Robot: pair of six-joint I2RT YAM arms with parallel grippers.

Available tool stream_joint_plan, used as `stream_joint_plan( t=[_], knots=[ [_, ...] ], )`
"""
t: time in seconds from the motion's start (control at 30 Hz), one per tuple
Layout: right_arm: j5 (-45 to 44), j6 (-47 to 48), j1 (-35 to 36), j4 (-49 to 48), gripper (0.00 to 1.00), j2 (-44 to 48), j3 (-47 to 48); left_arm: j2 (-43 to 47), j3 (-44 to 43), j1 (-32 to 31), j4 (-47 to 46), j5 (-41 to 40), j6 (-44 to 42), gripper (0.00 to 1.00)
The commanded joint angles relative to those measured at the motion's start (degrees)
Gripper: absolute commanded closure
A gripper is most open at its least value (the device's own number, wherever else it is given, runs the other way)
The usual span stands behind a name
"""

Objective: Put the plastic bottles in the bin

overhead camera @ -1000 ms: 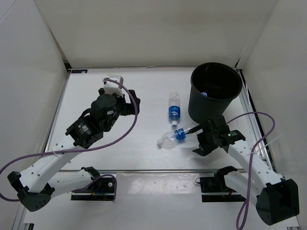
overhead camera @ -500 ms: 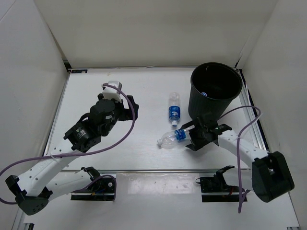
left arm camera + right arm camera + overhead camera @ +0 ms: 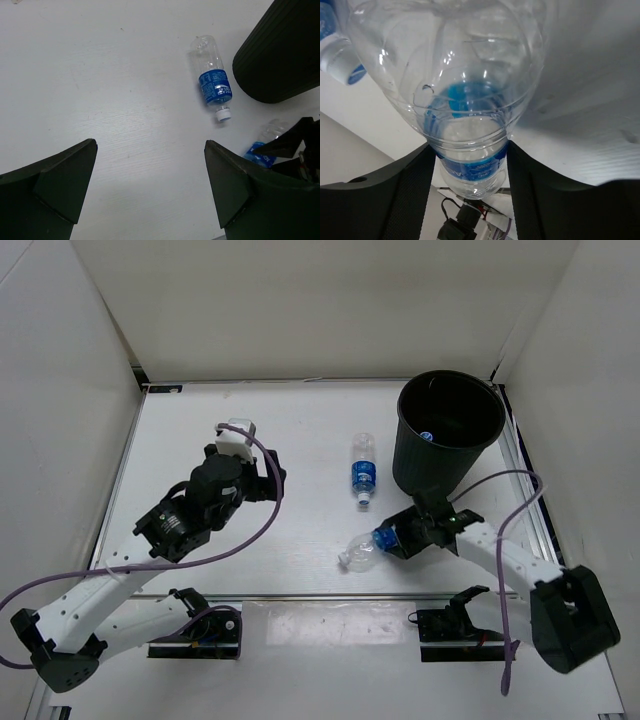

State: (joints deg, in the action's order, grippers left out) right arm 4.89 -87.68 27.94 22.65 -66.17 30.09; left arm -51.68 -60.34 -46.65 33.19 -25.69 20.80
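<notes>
My right gripper (image 3: 393, 539) (image 3: 469, 152) is shut on a clear plastic bottle (image 3: 362, 549) (image 3: 455, 75), gripping it at its blue label, and the bottle points near-left. Whether it touches the table I cannot tell. This held bottle (image 3: 264, 144) also peeks in at the right of the left wrist view. A second clear bottle (image 3: 363, 470) (image 3: 212, 82) with a blue label lies mid-table, white cap toward me. The black bin (image 3: 447, 430) (image 3: 280, 55) stands at the back right, just behind the right gripper. My left gripper (image 3: 262, 476) (image 3: 150, 145) hangs open and empty over the table, left of both bottles.
Something blue and white (image 3: 427, 437) lies inside the bin. White walls close in the table (image 3: 300, 430) on the left, back and right. Purple cables loop off both arms.
My right gripper has shut on the nearer bottle and moved it a little, its free end now nearer me. The left arm shifted slightly and stays open.
</notes>
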Motion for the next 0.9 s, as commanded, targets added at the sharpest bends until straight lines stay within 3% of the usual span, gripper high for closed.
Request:
stream_joint_plan(
  t=[0.0,0.03,0.07,0.17,0.27,0.4,0.5,0.6,0.77,0.8,0.87],
  knots=[
    [-2.1,0.3,0.3,5.7,0.40,5.7,-4.1,0.5,1.0,0.2,0.6,-0.9,-0.1,0.00],
    [-2.1,0.3,-0.3,7.0,0.45,6.8,-4.6,-0.1,1.0,0.2,0.6,-0.9,-0.1,0.00],
    [-1.5,0.3,-0.3,9.3,0.55,9.3,-5.1,-0.6,1.0,0.2,0.6,-0.9,-0.1,0.00],
    [-0.1,0.9,-0.3,13.3,0.69,15.3,-6.5,-1.2,1.0,0.2,0.6,-0.9,0.5,0.00],
    [-0.1,0.4,-0.3,18.2,0.78,21.2,-5.9,-2.4,1.0,0.2,0.6,-0.9,0.5,0.00],
    [-0.1,5.5,1.0,24.3,0.92,26.3,2.1,-4.5,-0.1,0.7,0.6,-1.4,0.5,0.00],
    [-1.9,8.3,3.0,29.5,0.98,29.3,14.2,-5.3,-1.2,0.7,0.6,-1.9,1.1,0.00],
    [-9.2,13.1,3.6,34.0,0.98,29.9,29.7,-7.6,-2.5,2.6,0.6,0.2,1.6,0.00],
    [-25.3,31.7,3.1,36.9,0.99,17.2,57.2,-14.1,-7.3,6.2,4.5,4.2,5.4,0.00],
    [-31.8,34.1,3.1,36.9,0.99,15.0,64.8,-14.9,-8.2,6.7,5.3,4.2,6.1,0.00],
    [-38.8,43.0,3.1,31.5,0.99,9.5,69.9,-16.4,-8.8,7.4,5.3,3.5,8.2,0.00]
  ],
)
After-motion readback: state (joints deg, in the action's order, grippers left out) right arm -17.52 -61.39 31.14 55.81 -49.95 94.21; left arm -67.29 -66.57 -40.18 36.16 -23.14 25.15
